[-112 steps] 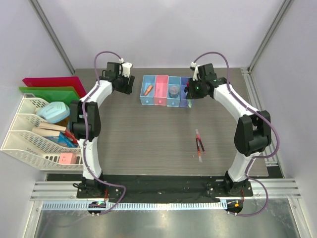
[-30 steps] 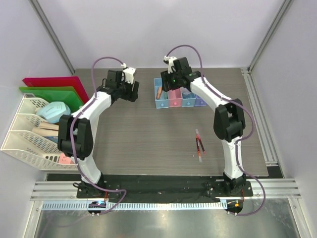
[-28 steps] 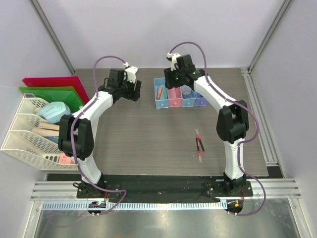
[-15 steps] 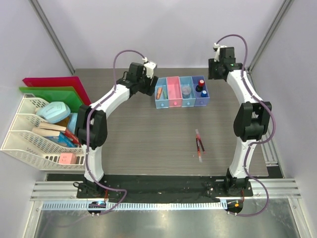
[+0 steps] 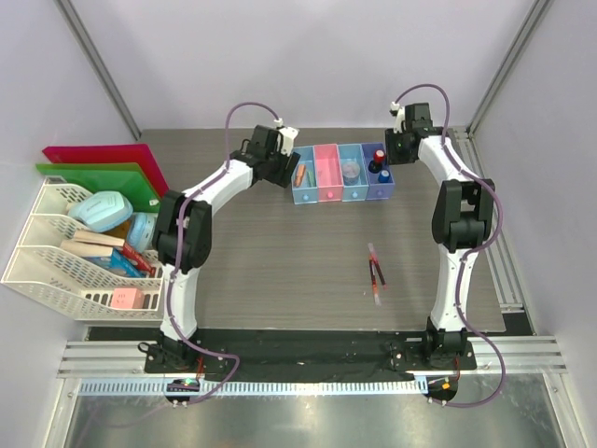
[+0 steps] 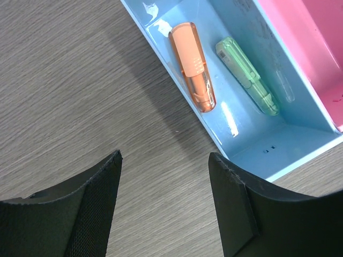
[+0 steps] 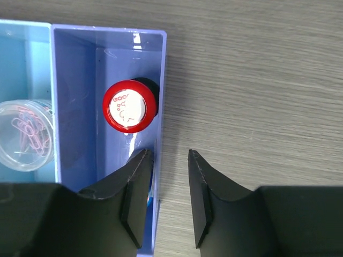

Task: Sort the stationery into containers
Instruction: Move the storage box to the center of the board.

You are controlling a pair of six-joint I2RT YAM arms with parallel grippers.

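The row of four joined boxes point(image 5: 342, 174) stands at the back middle of the table. The left light blue box point(image 6: 278, 144) holds the orange marker point(image 6: 193, 67) and the green eraser point(image 6: 246, 75). My left gripper point(image 6: 165, 160) is open and empty over bare table just beside that box. The purple box point(image 7: 80, 96) holds the red-capped bottle point(image 7: 130, 106); the blue-capped bottle point(image 5: 384, 175) stands next to it. My right gripper point(image 7: 166, 160) is narrowly open and straddles the purple box's right wall, one finger inside. Thin red-and-black pens point(image 5: 375, 273) lie on the table, mid-right.
A clear jar of paper clips point(image 7: 27, 134) sits in the second light blue box. White mesh trays point(image 5: 37, 271) with pale blue objects and a pink block stand at the left edge. Red and green folders point(image 5: 103, 161) lie behind them. A metal rail point(image 5: 485, 215) runs along the table's right edge.
The left gripper has moved right, up to the left end of the boxes. The right gripper has come down and right onto the purple box's right wall. The boxes have moved right; the pens have not moved.
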